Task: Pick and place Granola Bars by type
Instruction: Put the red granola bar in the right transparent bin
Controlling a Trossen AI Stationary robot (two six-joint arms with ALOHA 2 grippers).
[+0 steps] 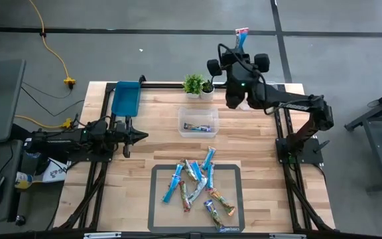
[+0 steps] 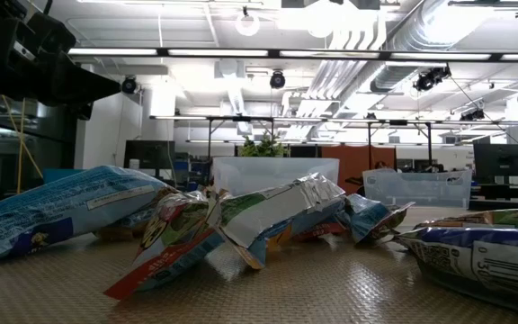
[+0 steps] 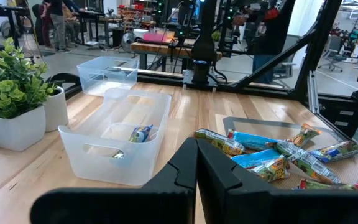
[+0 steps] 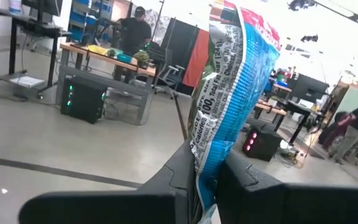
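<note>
Right gripper [image 4: 207, 180] pinches a blue granola bar [image 4: 229, 93] aloft past the table's far edge, mid-carry, needing a bin [image 1: 198, 121] below to drop into; left gripper [image 3: 196, 163], pressed together, waits.

Grey concrete floor [image 1: 144, 40] crossed by dark tape lines, yellow cable [image 1: 55, 56] at upper left. White ceiling ducts [image 2: 403, 36] and strip lights [image 2: 241, 54] overhead, workbenches [image 4: 104, 59] beyond.

Right pincer [image 1: 242, 38] is raised past the table's far edge, clamped; left pincer [image 1: 142, 135] waits closed.
</note>
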